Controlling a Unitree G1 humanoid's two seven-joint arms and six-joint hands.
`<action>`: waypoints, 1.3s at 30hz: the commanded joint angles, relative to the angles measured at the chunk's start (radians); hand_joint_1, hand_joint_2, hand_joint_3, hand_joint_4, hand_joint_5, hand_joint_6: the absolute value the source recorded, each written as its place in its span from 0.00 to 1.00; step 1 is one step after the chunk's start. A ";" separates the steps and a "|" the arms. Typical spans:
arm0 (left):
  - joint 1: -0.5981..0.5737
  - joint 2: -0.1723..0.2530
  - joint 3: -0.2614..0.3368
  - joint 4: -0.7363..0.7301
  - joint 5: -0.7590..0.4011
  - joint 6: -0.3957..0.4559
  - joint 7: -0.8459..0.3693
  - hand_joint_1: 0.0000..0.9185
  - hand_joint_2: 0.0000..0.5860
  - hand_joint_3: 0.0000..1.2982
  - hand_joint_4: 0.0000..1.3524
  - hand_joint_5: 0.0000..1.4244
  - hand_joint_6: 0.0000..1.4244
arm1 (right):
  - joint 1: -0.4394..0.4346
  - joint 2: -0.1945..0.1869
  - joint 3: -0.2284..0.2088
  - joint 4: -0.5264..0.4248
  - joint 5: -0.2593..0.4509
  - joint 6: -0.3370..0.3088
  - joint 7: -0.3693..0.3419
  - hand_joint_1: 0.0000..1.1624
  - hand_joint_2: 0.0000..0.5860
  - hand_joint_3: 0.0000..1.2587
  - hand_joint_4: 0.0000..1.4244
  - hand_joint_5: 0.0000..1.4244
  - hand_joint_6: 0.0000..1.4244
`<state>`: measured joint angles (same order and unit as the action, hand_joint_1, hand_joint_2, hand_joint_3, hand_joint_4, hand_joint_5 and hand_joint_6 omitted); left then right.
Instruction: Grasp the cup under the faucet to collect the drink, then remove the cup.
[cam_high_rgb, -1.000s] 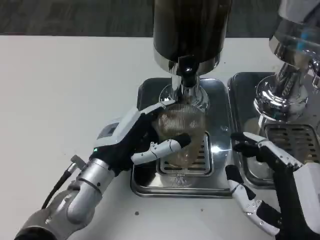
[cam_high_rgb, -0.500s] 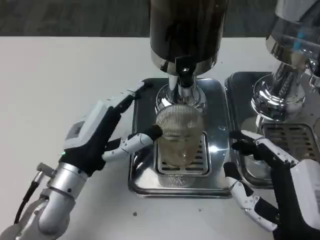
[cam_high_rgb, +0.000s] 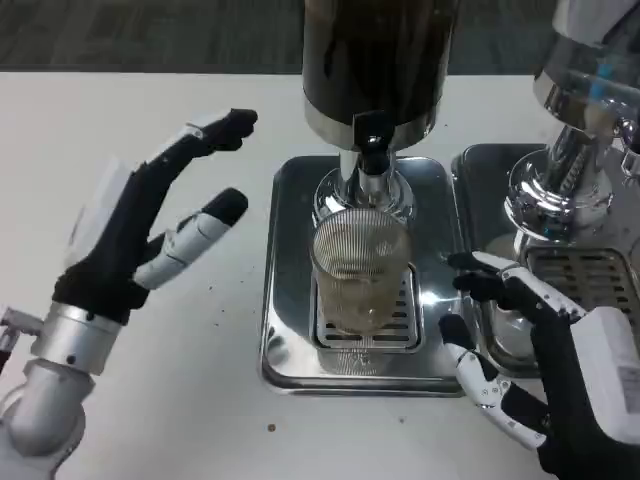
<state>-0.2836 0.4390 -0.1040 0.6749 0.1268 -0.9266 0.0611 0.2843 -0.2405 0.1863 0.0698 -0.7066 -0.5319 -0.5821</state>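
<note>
Ribbed cup (cam_high_rgb: 361, 275) under faucet (cam_high_rgb: 371, 150)

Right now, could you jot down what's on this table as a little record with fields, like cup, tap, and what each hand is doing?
cup: clear ribbed cup, upright on the drip tray, some pale liquid inside
tap: black faucet of the dark drink dispenser, right above the cup
left hand: left hand raised over the table left of the tray, fingers spread, holding nothing
right hand: right hand open beside the tray's right edge, not touching the cup
neighbour: second shiny dispenser on its own tray, at right
</note>
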 joint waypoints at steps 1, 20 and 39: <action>-0.043 -0.007 0.036 -0.050 -0.199 -0.004 -0.184 0.00 0.18 0.28 0.26 0.26 0.20 | -0.007 0.003 -0.003 0.014 0.016 -0.021 -0.008 0.38 0.68 0.31 0.33 0.35 0.36; -0.373 0.011 0.218 -0.078 -0.703 0.731 -1.032 0.00 0.15 0.24 0.22 0.22 0.17 | -0.041 0.041 -0.007 0.073 0.032 -0.027 -0.032 0.37 0.69 0.32 0.33 0.35 0.27; -0.412 -0.090 0.190 -0.153 -0.641 0.921 -1.151 0.00 0.13 0.10 0.02 0.08 0.05 | -0.024 0.076 -0.019 0.082 0.043 -0.025 -0.055 0.37 0.69 0.32 0.33 0.34 0.26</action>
<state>-0.6767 0.3629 0.0975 0.5311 -0.5369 -0.0006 -1.0821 0.2493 -0.1678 0.1716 0.1496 -0.6734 -0.5482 -0.6183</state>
